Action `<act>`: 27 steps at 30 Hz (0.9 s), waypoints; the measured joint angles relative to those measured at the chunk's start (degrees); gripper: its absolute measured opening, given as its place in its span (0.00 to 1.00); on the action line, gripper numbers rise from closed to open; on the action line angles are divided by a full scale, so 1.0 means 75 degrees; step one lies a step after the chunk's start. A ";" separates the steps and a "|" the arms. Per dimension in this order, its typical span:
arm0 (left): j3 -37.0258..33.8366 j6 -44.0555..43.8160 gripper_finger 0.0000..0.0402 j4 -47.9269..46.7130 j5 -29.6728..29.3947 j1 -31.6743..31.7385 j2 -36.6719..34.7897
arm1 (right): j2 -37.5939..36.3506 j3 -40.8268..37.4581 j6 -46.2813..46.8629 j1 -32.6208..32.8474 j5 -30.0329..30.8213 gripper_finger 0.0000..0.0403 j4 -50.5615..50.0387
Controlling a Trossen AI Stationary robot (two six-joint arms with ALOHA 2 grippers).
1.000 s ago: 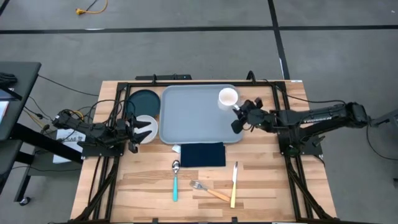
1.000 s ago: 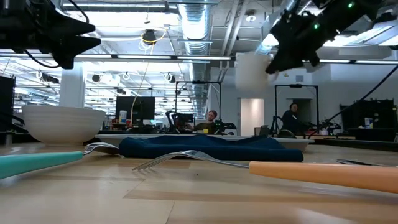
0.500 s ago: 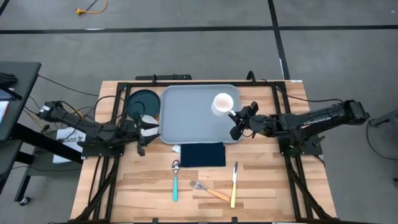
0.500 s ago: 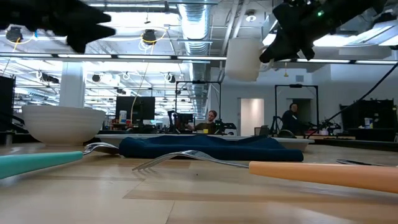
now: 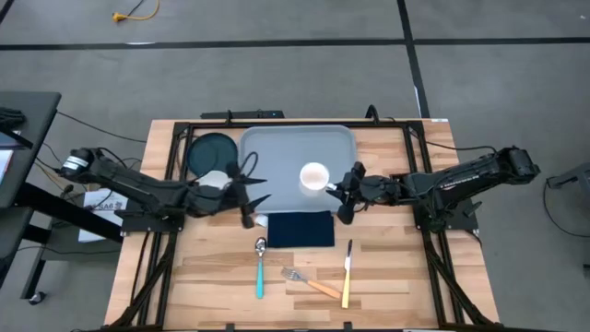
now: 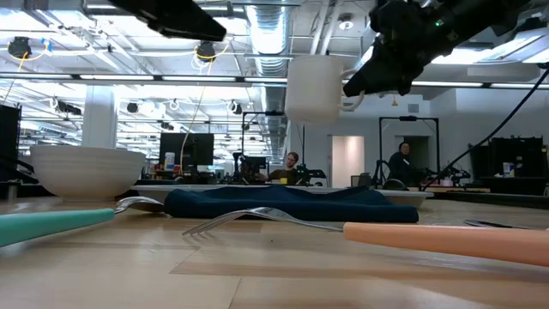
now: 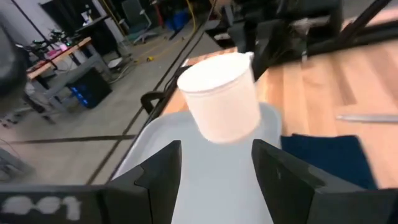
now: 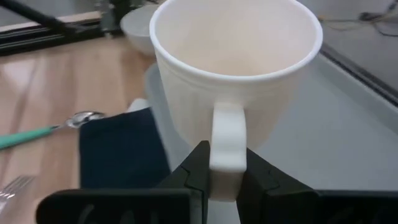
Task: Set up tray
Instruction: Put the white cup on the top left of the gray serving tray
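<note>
My right gripper [image 8: 227, 163] pinches the white ceramic mug [image 5: 313, 175] by its handle, airborne at 3 o'clock over the large grey-blue plastic tray [image 5: 281, 166] for placing, my left gripper [image 5: 253, 187] gaping at 9 o'clock.

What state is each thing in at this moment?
Mug: upright, held in the air over the tray by its handle.
Tray: flat on the table, nothing resting on it.
Right hand: shut on the mug's handle.
Left hand: open, empty, over the tray's edge.
Bowl: upright on the table.
Napkin: lying flat beside the tray.
</note>
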 joint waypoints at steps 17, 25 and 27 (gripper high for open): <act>0.3040 -0.2305 0.47 -0.2460 0.1250 0.1330 0.1723 | -0.0009 0.0000 -0.0314 0.0003 -0.0461 0.10 0.0383; 0.4290 -0.3235 0.47 -0.3537 0.3589 0.2370 0.2551 | -0.0009 0.0000 -0.0493 0.0003 -0.0460 0.09 0.0401; 0.4596 -0.3360 0.47 -0.3843 0.3825 0.2572 0.2781 | -0.0009 0.0000 -0.0520 0.0003 -0.0460 0.09 0.0414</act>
